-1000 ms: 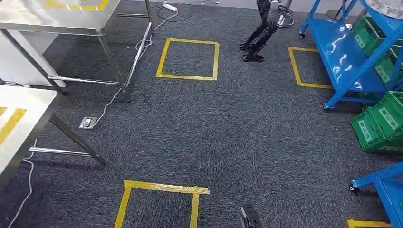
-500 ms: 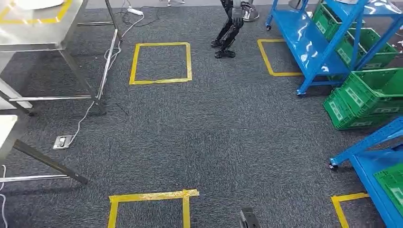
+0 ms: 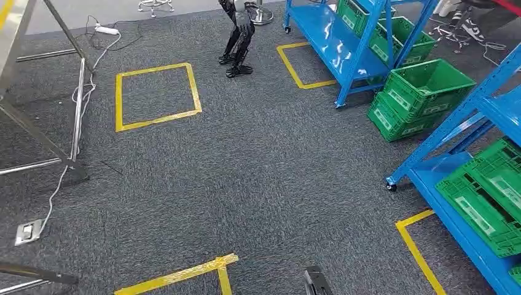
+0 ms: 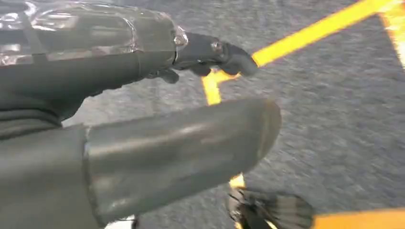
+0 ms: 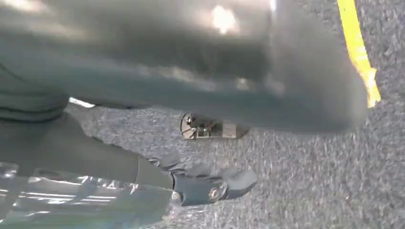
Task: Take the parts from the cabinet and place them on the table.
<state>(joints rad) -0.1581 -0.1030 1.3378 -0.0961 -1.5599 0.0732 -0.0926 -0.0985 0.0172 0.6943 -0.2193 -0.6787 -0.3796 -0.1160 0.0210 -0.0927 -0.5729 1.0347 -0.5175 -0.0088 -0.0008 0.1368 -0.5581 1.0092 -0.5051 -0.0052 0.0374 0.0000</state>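
We're on the approach step, both hands, left hand (image 4: 143,119) and right hand (image 5: 167,119), carrying nothing with fingers apart, next we need to square up to the blue rack (image 3: 454,184) with green crates (image 3: 485,203).

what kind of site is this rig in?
Likely a robot test floor or lab set up like a warehouse: blue wheeled racks with green plastic crates, yellow tape squares on grey carpet, and another legged robot standing nearby.

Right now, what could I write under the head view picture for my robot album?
Grey carpet with yellow tape squares, blue racks holding green crates, and another robot's legs far ahead.
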